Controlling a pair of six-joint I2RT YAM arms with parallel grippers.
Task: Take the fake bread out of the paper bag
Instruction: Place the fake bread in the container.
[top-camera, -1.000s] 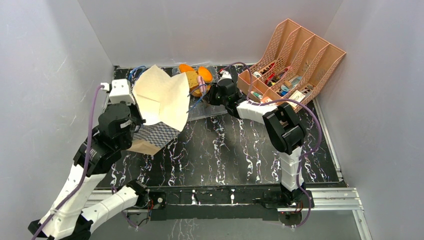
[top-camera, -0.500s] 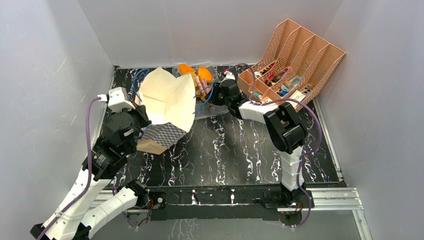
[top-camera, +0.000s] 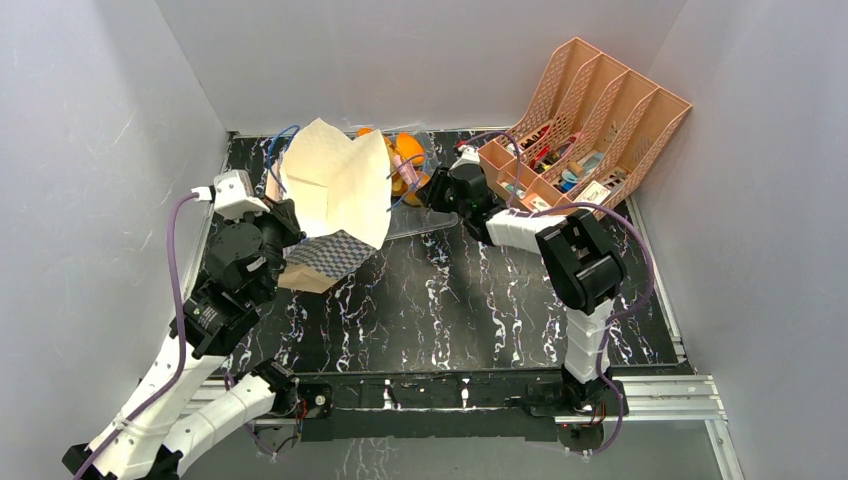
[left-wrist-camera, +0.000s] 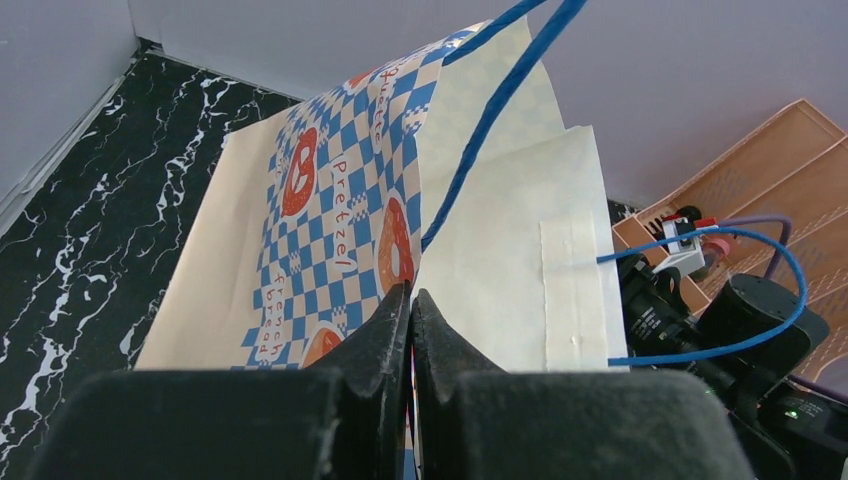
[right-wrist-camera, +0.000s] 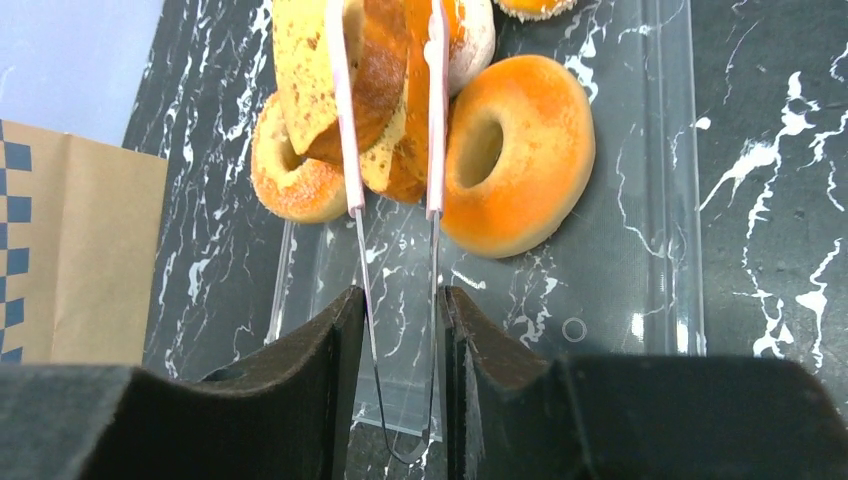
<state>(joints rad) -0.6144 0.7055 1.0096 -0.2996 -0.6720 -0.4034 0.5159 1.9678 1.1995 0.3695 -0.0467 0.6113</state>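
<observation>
The paper bag (top-camera: 335, 190) hangs tilted above the table's back left, pale side up, its checkered band (left-wrist-camera: 330, 200) facing the left wrist camera. My left gripper (left-wrist-camera: 410, 292) is shut on the bag's edge (top-camera: 285, 225). My right gripper (right-wrist-camera: 395, 295) is shut on metal tongs with pink tips (right-wrist-camera: 351, 150), just right of the bag (top-camera: 432, 185). The tong tips straddle a toast slice (right-wrist-camera: 300, 60) and a brown pastry. A large ring donut (right-wrist-camera: 520, 150) and a smaller one (right-wrist-camera: 285, 165) lie beside them on the clear tray (right-wrist-camera: 640, 200). The bag's inside is partly visible.
A pink lattice file organizer (top-camera: 590, 120) holding small items stands at the back right, close to the right arm. The bag's blue cord handles (left-wrist-camera: 500, 100) loop toward the right wrist (left-wrist-camera: 740, 320). Grey walls enclose the black marbled table (top-camera: 450, 310).
The left gripper has moved the bag a little right. The right gripper with the tongs has drawn a little right, away from the bag's mouth.
</observation>
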